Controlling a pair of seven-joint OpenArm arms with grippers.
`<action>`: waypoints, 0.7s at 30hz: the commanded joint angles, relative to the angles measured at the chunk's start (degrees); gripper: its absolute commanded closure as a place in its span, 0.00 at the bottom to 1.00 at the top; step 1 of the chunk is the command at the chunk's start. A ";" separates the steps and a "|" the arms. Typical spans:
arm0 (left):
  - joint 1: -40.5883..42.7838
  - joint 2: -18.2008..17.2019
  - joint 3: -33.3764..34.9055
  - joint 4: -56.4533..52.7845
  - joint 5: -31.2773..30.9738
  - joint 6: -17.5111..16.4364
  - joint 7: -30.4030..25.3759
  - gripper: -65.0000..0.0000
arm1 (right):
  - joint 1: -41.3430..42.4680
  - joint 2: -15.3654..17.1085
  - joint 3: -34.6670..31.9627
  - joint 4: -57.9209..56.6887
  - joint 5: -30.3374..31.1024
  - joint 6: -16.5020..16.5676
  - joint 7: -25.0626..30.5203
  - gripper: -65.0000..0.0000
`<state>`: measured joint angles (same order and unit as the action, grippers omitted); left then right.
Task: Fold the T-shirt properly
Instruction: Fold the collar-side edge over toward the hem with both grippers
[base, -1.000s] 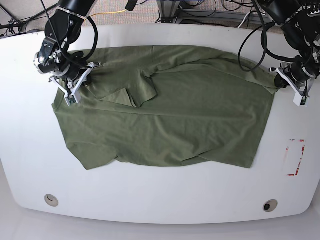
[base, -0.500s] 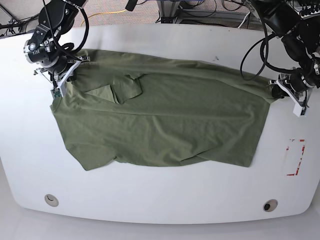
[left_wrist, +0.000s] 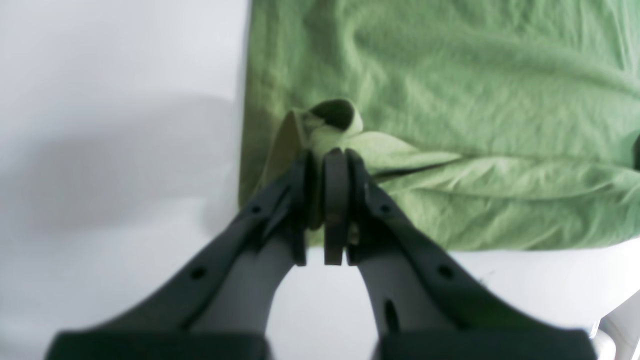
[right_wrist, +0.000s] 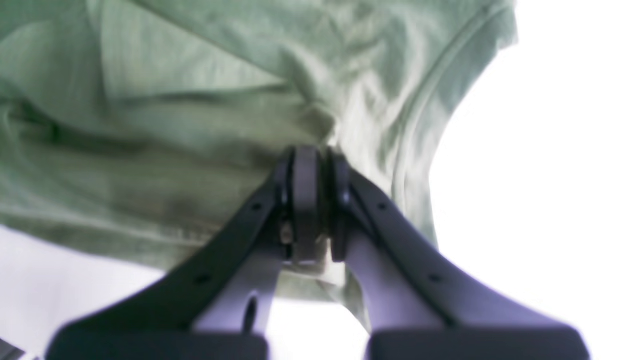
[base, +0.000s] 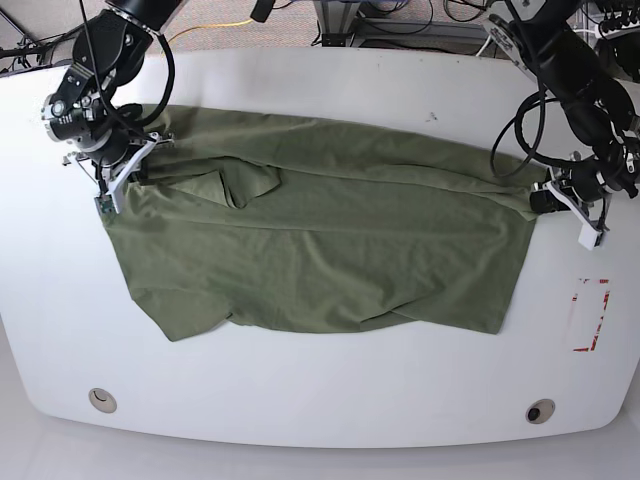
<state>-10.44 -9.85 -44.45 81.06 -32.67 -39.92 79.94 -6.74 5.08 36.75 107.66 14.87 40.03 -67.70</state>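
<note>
Nearest the base camera, the rounded front edge of a smooth white table (base: 300, 420) carries two small round fittings (base: 102, 400), one toward each front corner. On the right side lies a small white label with red markings (base: 590, 315).

Spread across the middle of the table is the T-shirt (base: 330, 240), a large olive-green garment of soft, matte cloth. It lies mostly flat, crossed by long shallow creases, with its lower edge uneven and curling slightly. A small flap of cloth is folded over near its upper left part.

At the shirt's right edge, the left gripper (left_wrist: 324, 165) has its two dark, smooth, curved fingers (left_wrist: 336, 205) pressed nearly together on a bunched fold of the T-shirt, the cloth rising in a small loop just past the tips. At the far left corner, the right gripper (right_wrist: 312, 160) is likewise clamped on the T-shirt, with puckered wrinkles radiating from the pinch and a stitched hem curving beside it.

Beyond the table, black cables (base: 400, 25) and a yellow cord (base: 215, 25) trail over the floor.
</note>
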 joint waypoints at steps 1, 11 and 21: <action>-1.48 -1.19 0.09 -1.54 -1.14 -0.08 -1.83 0.94 | 1.51 1.12 0.21 -1.06 0.38 -0.03 1.28 1.00; -3.67 -4.70 0.18 -8.22 -1.14 -0.08 -7.19 0.94 | 2.83 4.46 0.30 -5.02 0.55 -0.03 3.13 1.00; -5.17 -6.90 6.51 -12.35 -1.14 -0.08 -10.01 0.76 | 4.85 4.72 2.85 -11.00 0.03 -0.03 4.89 0.84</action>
<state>-13.72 -15.51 -39.55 67.85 -32.38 -39.92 71.11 -2.87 8.80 39.55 95.96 14.13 39.99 -64.49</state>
